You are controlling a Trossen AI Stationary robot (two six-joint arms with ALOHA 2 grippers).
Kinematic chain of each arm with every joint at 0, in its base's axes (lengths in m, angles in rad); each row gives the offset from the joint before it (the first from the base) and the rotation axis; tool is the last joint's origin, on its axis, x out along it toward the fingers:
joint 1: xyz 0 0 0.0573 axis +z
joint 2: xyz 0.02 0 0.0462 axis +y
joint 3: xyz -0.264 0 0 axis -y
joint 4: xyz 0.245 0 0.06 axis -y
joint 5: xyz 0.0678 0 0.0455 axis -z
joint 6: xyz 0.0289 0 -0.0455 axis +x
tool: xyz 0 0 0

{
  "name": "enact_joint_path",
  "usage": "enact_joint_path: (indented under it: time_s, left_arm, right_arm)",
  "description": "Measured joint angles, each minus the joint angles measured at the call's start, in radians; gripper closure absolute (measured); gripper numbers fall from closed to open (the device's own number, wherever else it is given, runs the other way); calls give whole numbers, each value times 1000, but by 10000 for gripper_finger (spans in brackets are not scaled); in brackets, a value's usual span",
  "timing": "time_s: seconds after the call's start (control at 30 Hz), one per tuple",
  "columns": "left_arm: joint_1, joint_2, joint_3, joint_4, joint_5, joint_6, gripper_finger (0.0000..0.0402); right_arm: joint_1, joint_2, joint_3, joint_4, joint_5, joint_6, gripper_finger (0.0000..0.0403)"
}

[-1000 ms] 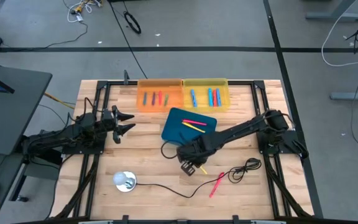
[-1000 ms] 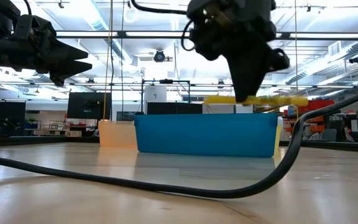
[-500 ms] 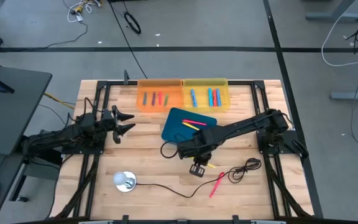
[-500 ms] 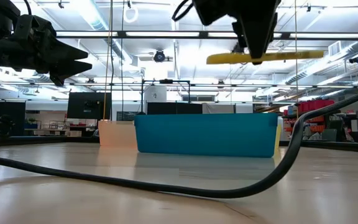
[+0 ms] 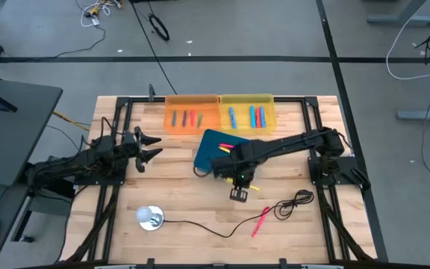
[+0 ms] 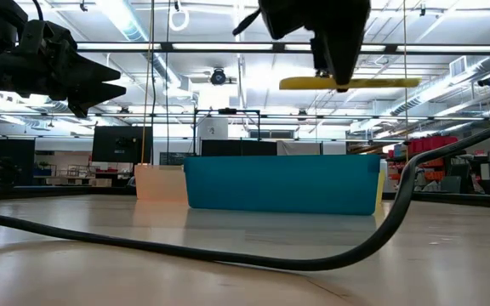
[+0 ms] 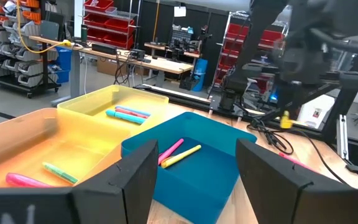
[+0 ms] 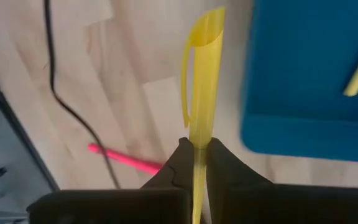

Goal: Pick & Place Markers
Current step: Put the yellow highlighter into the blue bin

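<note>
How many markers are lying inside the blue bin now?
2. A pink marker and a yellow marker lie side by side in the blue bin. Part of the bin is covered, so another may be hidden.

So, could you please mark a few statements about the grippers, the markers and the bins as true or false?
1. The right gripper is shut on a yellow marker. True.
2. That marker rests on the table. False: it is held in the air, level, above the blue bin.
3. The blue bin is empty. False: it holds a pink marker and another yellow one.
4. The left gripper is open and holds nothing. True.
5. A pink marker lies on the table beside the black cable. True.
</note>
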Motion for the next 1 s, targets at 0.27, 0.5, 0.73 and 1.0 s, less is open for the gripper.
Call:
enact_joint_path:
  time_s: [0.27,0.5,0.73,1.0]
  left_arm:
    - [0,0,0,0,0,0,179]
    - [0,0,0,0,0,0,179]
    - [0,0,0,0,0,0,179]
    - [0,0,0,0,0,0,179]
  right_arm:
    - [-110,0,0,-4,13,-117,392]
    - [-197,0,0,-6,16,-207,392]
    - [-267,38,51,-54,30,-298,392]
    - [-323,106,182,-103,35,-359,392]
